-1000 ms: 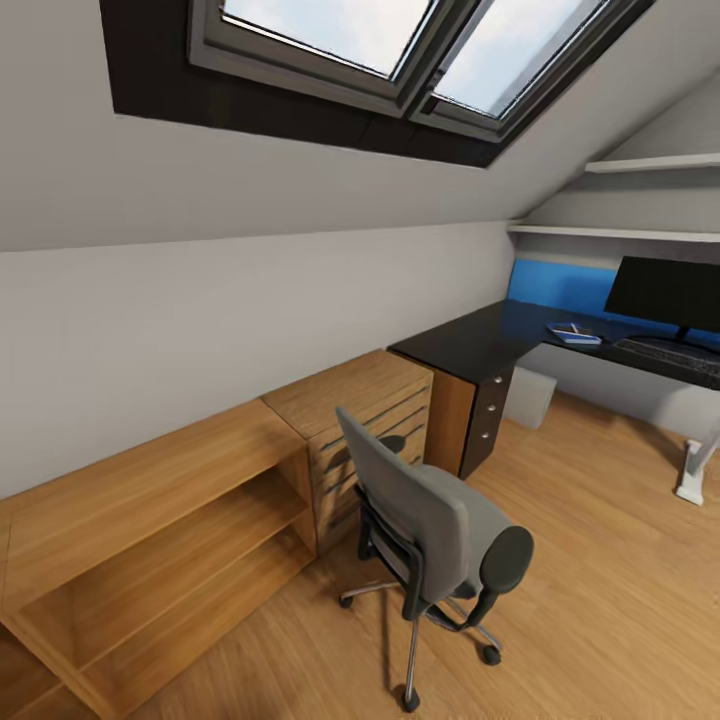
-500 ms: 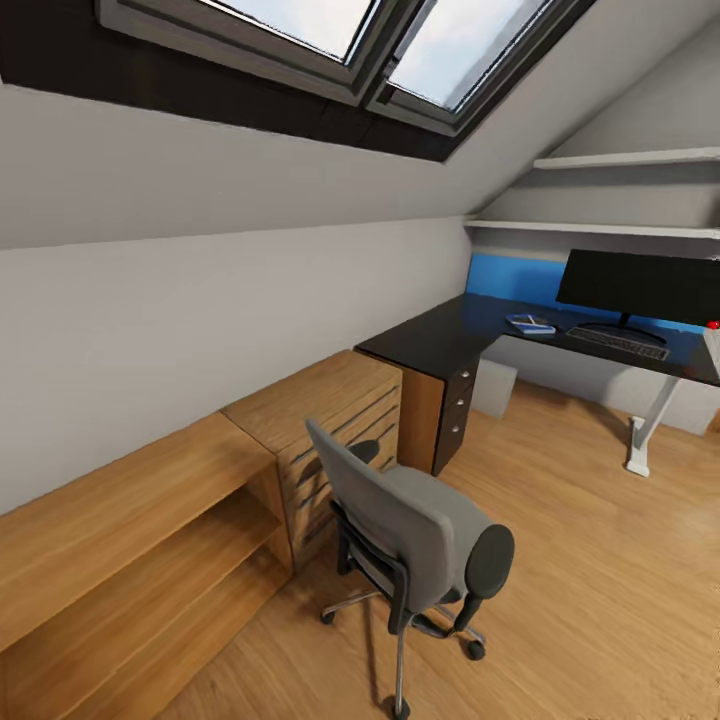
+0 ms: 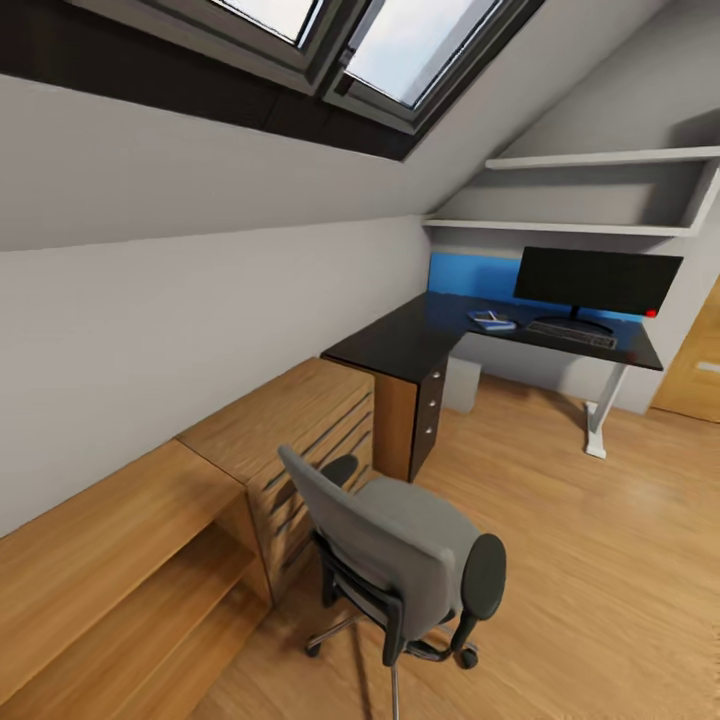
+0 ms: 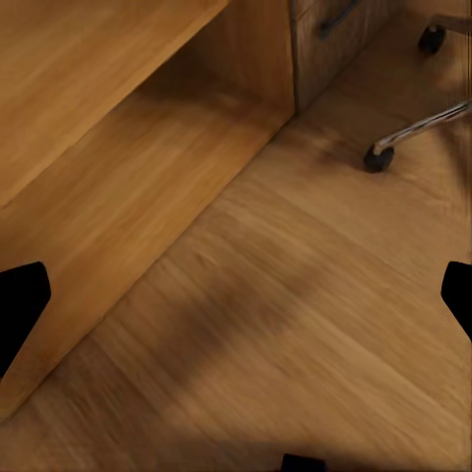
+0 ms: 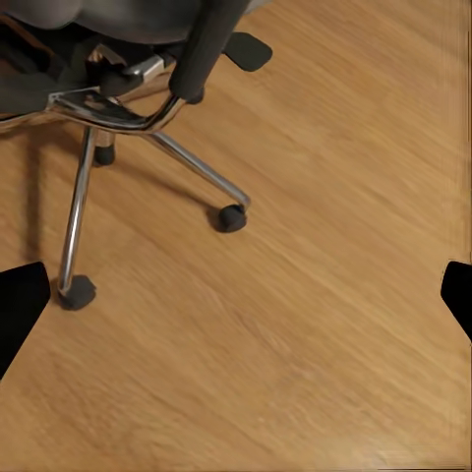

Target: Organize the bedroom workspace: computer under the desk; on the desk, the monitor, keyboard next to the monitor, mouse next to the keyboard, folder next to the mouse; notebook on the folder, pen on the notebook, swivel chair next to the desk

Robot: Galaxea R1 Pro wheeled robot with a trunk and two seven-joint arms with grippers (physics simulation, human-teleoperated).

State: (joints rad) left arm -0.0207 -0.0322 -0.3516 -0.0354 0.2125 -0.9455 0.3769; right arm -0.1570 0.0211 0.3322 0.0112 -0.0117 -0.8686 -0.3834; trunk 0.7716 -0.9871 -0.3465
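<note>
Black-topped desk (image 3: 420, 335): stands in the far corner with the monitor (image 3: 597, 281) upright on it and the keyboard (image 3: 571, 334) just in front; those steps look done.
Chair: the swivel chair (image 3: 400, 550) is well apart from the desk, near the wood cabinet (image 3: 290, 420); moving it is left, and its seat looks bare.
Computer (image 3: 461, 384): grey box under the desk.
Folder (image 3: 493, 322): blue item on the desk beside the keyboard; what lies on it is too small to tell.
Cabinet shelves: nothing seen inside.
Left gripper (image 4: 236, 295): fingers wide apart, holding nothing.
Right gripper (image 5: 236, 295): likewise spread, nothing held.
</note>
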